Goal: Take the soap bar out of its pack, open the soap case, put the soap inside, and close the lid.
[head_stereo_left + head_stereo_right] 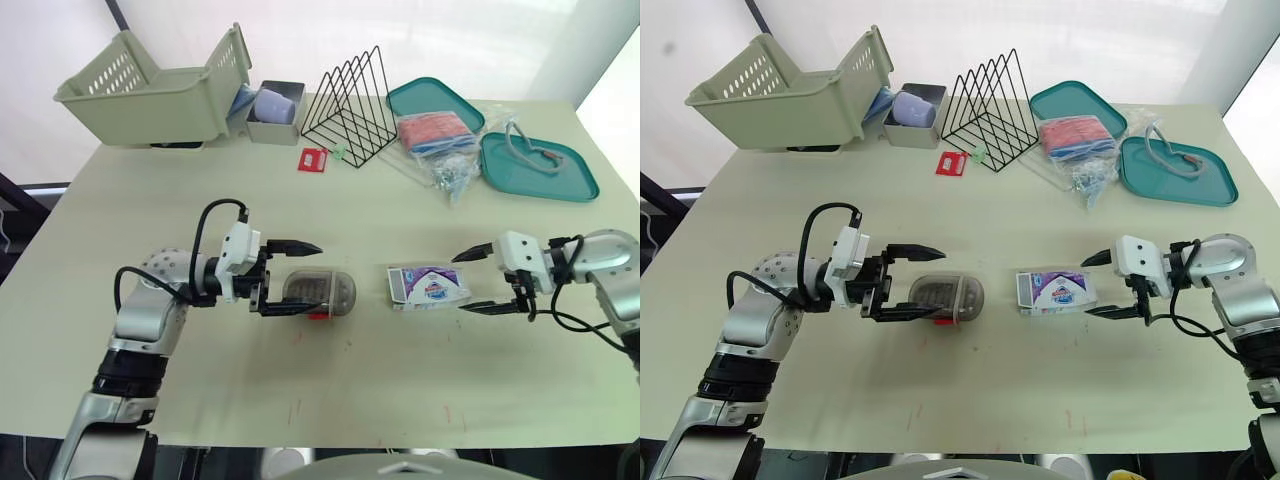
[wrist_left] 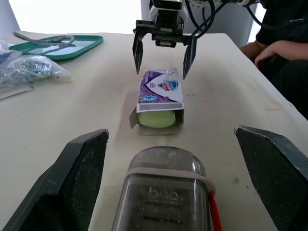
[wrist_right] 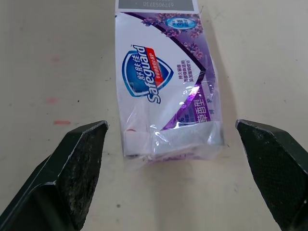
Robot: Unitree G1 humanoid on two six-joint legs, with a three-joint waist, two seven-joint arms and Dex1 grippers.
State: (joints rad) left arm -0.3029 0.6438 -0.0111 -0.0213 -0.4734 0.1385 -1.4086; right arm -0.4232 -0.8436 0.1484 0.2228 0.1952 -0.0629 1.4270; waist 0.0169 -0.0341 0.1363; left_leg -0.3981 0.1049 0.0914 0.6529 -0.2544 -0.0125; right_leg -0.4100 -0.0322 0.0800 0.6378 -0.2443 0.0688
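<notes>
Left end effector (image 1: pixel 297 278), fingers apart, straddles the near end of the case (image 1: pixel 328 292). Right end effector (image 1: pixel 463 284), also spread, faces the pack (image 1: pixel 428 286) just beside it; soap (image 2: pixel 155 118) shows inside.

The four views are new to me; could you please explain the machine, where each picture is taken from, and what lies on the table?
It is a humanoid robot with two arms, each ending in a two-fingered gripper. The wide pictures come from its head, the close ones from its wrists. On the table, the left gripper is open astride the soap case; the right gripper is open at the soap pack, whose end facing the case shows green soap. Nothing is held. Behind stand a basket, rack and trays.
</notes>
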